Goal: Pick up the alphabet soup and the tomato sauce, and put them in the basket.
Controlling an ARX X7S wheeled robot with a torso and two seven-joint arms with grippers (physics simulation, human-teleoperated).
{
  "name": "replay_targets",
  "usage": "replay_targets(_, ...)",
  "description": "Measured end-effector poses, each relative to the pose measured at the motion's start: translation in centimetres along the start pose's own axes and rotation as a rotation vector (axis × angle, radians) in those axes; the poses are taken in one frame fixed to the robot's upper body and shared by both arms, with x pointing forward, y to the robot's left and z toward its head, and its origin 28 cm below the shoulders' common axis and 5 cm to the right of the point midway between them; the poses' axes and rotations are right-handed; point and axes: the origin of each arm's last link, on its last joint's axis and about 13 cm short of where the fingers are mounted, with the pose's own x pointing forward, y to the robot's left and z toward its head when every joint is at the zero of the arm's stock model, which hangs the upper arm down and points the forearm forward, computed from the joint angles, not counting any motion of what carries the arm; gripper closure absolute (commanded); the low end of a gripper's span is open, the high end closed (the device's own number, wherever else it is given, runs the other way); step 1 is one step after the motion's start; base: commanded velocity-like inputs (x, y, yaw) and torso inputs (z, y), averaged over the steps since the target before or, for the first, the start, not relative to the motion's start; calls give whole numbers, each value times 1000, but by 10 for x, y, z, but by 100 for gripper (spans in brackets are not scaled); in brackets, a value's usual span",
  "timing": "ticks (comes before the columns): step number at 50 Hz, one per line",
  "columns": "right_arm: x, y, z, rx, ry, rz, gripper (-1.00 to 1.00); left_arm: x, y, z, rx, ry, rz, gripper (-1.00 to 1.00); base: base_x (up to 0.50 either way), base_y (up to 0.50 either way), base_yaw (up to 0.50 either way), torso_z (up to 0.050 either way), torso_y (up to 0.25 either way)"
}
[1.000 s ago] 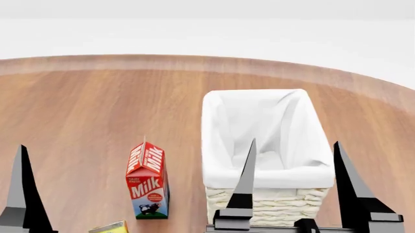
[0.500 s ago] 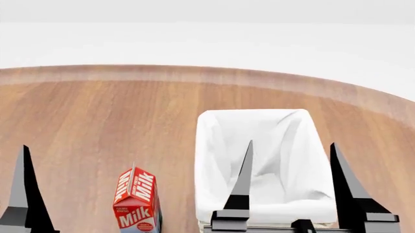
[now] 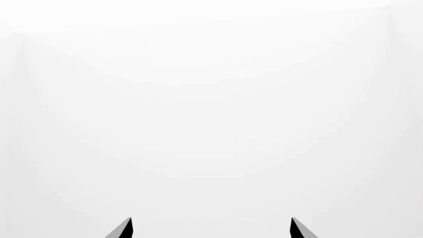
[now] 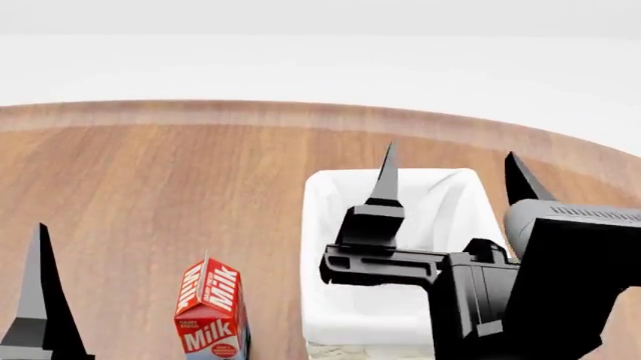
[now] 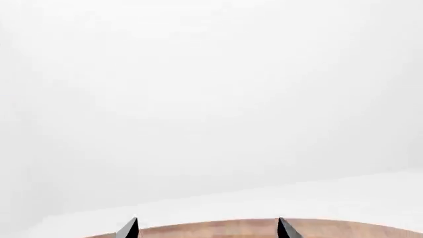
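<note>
- My right gripper [image 4: 449, 169] hangs above the basket [image 4: 318, 247], fingers [image 4: 386, 180] spread wide with nothing between them.
- My left gripper [image 3: 211, 229] shows only one dark finger at the near left edge of the head view; its wrist camera shows two tips set apart, empty, facing blank white.
- Neither the alphabet soup nor the tomato sauce is in any view, so I judge the task at its opening: both cans remain to be found and lifted.
- What I can see of the basket's white liner holds no can, though my arm hides part of it.
- Next, I reckon, calls for tilting the head down to locate the cans before any reach.
- A red milk carton [image 4: 209, 309] stands upright near the basket's left side.
- The worktop [image 4: 150, 187] is round-edged, wood-grained; beyond it, a plain white room.
</note>
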Motion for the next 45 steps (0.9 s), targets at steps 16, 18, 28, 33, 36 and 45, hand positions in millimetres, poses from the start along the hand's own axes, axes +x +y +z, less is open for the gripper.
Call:
replay_targets(16, 6, 9, 40, -41, 344, 100, -100, 0, 2, 3, 14, -2, 10, -100, 0, 0, 0, 0, 0)
replay_targets(18, 4, 10, 44, -60, 371, 106, -100, 0, 3, 3, 16, -2, 11, -100, 0, 0, 0, 0, 0)
replay_targets(28, -16, 10, 51, -173, 500, 124, -100, -1, 4, 6, 23, -2, 17, -100, 0, 0, 0, 0, 0)
replay_targets(33, -28, 7, 42, -224, 585, 113, -100, -1, 4, 7, 26, -2, 19, -100, 0, 0, 0, 0, 0)
replay_targets(36, -35, 6, 35, -244, 634, 107, -100, -2, 4, 7, 27, -1, 19, -100, 0, 0, 0, 0, 0)
replay_targets(45, -57, 2, 22, -268, 739, 103, -100, -1, 4, 7, 29, 1, 18, -100, 0, 0, 0, 0, 0)
